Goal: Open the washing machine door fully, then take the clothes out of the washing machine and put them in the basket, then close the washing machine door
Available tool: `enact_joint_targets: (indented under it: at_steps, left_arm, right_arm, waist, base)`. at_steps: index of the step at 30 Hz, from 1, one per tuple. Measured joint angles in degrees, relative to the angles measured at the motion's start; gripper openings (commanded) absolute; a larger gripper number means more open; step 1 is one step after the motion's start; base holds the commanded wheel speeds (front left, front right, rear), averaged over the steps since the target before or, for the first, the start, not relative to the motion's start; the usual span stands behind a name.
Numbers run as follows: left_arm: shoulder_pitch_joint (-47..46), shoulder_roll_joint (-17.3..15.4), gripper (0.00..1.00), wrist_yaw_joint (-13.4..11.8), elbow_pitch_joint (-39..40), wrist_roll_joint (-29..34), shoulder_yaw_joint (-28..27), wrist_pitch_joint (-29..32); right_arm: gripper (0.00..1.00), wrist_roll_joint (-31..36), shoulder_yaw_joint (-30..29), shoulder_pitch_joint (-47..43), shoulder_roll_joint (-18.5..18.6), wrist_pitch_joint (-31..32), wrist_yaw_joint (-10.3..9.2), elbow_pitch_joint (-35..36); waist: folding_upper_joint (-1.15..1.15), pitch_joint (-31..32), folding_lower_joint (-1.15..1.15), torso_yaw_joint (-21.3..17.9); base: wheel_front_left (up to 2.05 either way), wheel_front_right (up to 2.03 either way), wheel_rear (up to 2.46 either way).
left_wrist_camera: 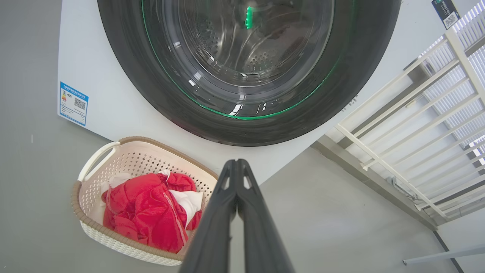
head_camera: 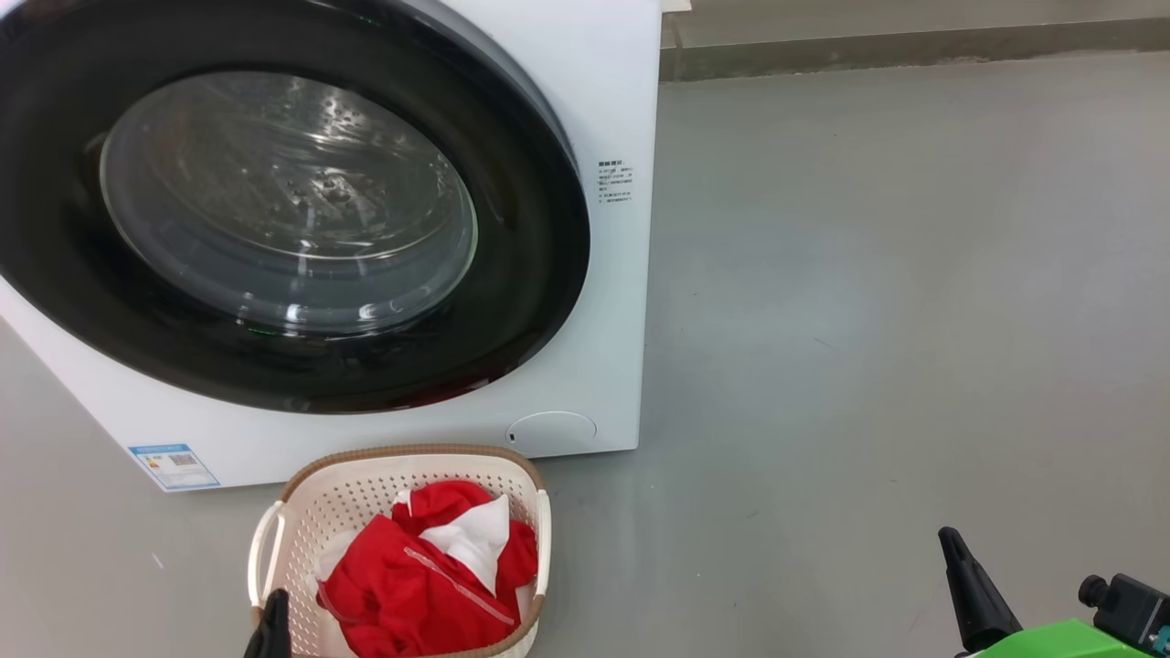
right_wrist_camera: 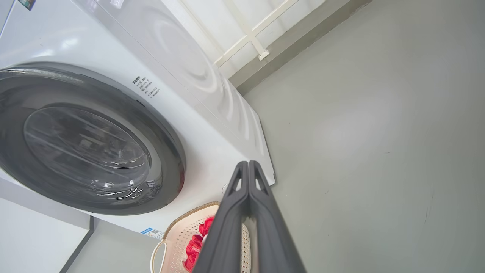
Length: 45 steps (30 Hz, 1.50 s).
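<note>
Under the basket, grey floor.

The right pincer is pinched shut with nothing in it, both fingers pressed together. Off to its left is the washing machine, and the door sits flat against the front. The basket is tucked just left of the fingers and partly behind them, with the red clothes inside. There's bare grey floor to the right and a white railing further out past the tip.

Washing machine, basket on floor
</note>
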State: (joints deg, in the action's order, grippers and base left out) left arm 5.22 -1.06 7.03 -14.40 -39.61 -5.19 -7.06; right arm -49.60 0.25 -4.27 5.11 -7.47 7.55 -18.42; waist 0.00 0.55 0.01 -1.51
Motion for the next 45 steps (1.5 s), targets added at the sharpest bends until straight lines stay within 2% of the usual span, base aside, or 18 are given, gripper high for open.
enact_joint_targets:
  at_steps: [45]
  left_arm:
    - [-4.6, -0.2, 0.0, 0.0, -0.6, -29.1, 0.1, 7.5]
  right_arm:
    - [0.0, -23.1, -4.2, 3.7, -1.5, 7.6, -0.01, 1.4]
  waist:
    - [0.0, -0.4, -0.01, 0.8]
  base:
    - [0.0, 0.0, 0.0]
